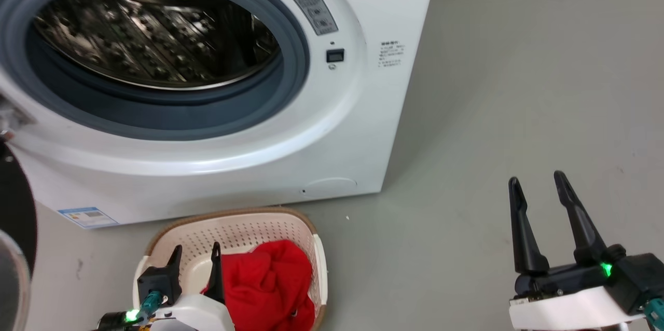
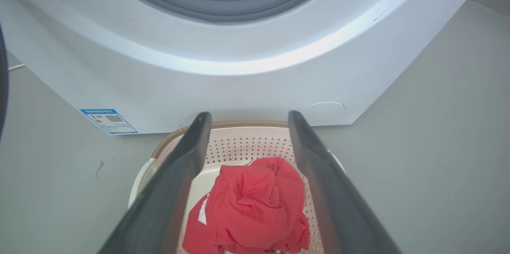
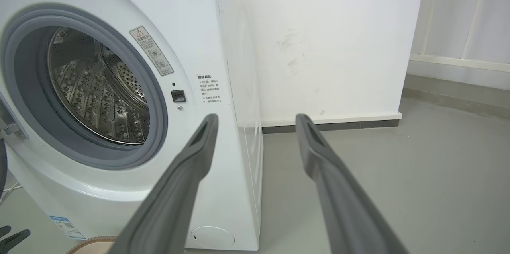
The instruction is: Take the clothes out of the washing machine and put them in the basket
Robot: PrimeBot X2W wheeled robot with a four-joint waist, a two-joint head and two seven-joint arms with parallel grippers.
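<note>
Soft, seemingly light bright red fabric clothes are lying bunched in the cream perforated plastic basket, probably best pinched at a raised fold, as the left gripper and right gripper are hovering with fingers apart.

Just past the dark-fingered left end effector, bright red clothes fill a cream basket dotted with small holes and rimmed in brown weave. Beyond it, the washing machine is white, its seal grey, its drum shiny perforated steel. The floor is plain grey.
</note>
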